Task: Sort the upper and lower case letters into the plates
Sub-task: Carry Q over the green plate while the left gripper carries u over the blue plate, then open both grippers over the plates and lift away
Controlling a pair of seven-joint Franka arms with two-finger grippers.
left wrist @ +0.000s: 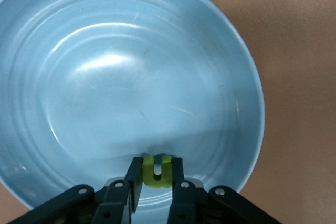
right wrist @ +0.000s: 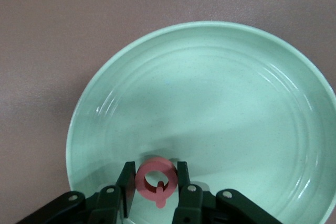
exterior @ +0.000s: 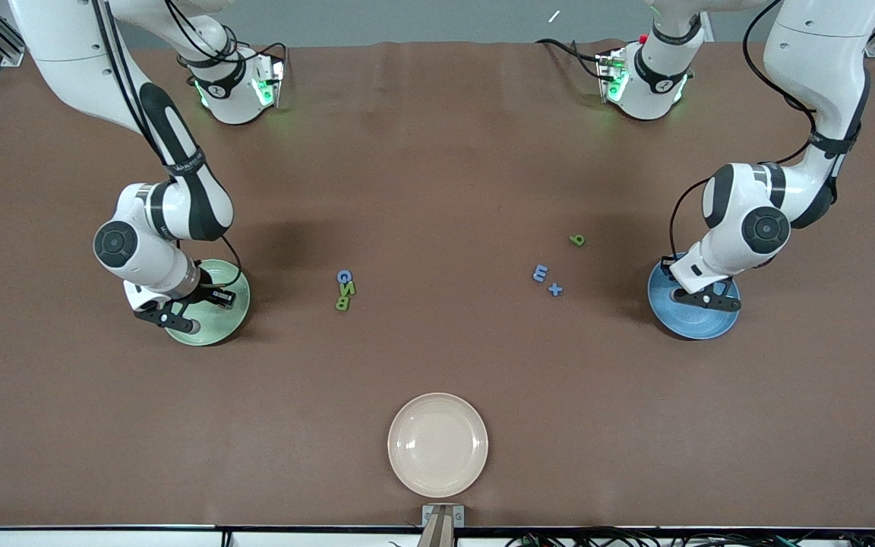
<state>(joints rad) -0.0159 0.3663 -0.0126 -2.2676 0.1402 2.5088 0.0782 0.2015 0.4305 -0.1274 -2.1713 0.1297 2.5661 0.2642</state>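
Left tool (left wrist: 156,174) clamps a yellow-green letter (left wrist: 156,170) directly over the blue plate (exterior: 694,323); right tool (right wrist: 156,184) clamps a pink letter (right wrist: 156,180) over the green plate (exterior: 219,323). Each plate lies straight below, 6 o'clock.

Open brown table (exterior: 437,152) around two small letter clusters (exterior: 345,290) (exterior: 548,278), cream plate (exterior: 437,444) near the front camera.

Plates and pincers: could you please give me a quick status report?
Left pincer shut on yellow-green letter over blue plate. Right pincer shut on pink letter over mint green plate. Six letters loose mid-table, nothing in the way.
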